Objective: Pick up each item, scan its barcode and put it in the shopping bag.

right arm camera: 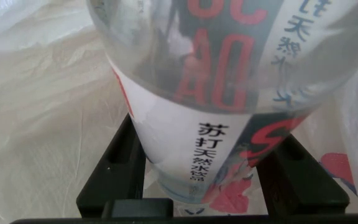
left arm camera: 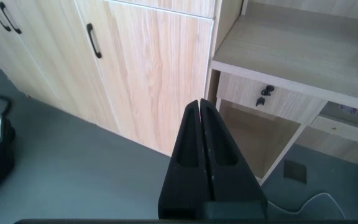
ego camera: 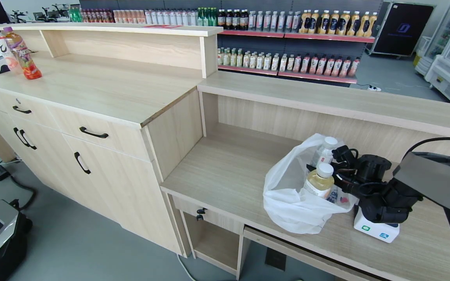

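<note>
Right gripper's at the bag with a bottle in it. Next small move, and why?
Probably open the right gripper and let go of the clear bottle. It sits between the gripper's fingers, already down inside the white shopping bag, beside the yellow-drink bottle.

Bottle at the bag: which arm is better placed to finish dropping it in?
Right. The right gripper holds the bottle between its fingers, with the shopping bag plastic around it. The left gripper is shut, empty, raised, facing the cabinet doors, away from the bag.
</note>
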Available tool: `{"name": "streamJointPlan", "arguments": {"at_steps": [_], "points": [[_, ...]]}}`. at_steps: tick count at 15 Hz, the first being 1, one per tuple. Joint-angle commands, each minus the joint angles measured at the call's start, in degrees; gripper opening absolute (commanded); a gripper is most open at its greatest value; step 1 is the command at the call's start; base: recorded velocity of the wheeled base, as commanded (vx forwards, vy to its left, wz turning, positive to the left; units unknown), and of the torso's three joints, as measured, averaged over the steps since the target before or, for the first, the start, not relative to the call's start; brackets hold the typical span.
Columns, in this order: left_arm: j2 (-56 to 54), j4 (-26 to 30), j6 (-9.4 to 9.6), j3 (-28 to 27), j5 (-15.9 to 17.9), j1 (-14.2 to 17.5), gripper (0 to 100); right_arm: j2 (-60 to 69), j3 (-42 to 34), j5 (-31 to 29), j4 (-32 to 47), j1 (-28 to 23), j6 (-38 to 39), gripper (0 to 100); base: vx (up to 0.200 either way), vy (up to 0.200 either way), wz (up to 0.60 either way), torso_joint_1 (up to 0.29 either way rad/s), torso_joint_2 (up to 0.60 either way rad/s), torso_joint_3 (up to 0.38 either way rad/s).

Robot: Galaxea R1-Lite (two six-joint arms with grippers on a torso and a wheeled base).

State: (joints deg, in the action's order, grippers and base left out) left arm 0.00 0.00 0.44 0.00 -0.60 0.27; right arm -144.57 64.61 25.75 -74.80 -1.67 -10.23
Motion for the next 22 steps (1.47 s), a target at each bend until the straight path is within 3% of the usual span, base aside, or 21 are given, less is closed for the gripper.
{"name": "streamJointPlan", "arguments": {"at_steps": [1, 12, 18, 22], "points": [[0.0, 0.0, 0.00, 0.0, 0.0, 0.0, 0, 0.2, 0.1, 0.0, 0.0, 0.0, -0.1, 100, 0.000, 0.000, 0.00, 0.000, 0.00, 0.000], [0.0, 0.0, 0.00, 0.0, 0.0, 0.0, 0, 4.9, -0.4, 2.1, 0.1, -0.1, -0.2, 100, 0.000, 0.000, 0.00, 0.000, 0.00, 0.000], [0.0, 0.0, 0.00, 0.0, 0.0, 0.0, 0, 13.5, -2.1, 2.5, 3.5, -0.1, -0.1, 100, 0.000, 0.000, 0.00, 0.000, 0.00, 0.000], [0.0, 0.0, 0.00, 0.0, 0.0, 0.0, 0, 22.0, -7.5, 2.6, 4.8, 0.0, -0.8, 100, 0.000, 0.000, 0.00, 0.000, 0.00, 0.000]]}}
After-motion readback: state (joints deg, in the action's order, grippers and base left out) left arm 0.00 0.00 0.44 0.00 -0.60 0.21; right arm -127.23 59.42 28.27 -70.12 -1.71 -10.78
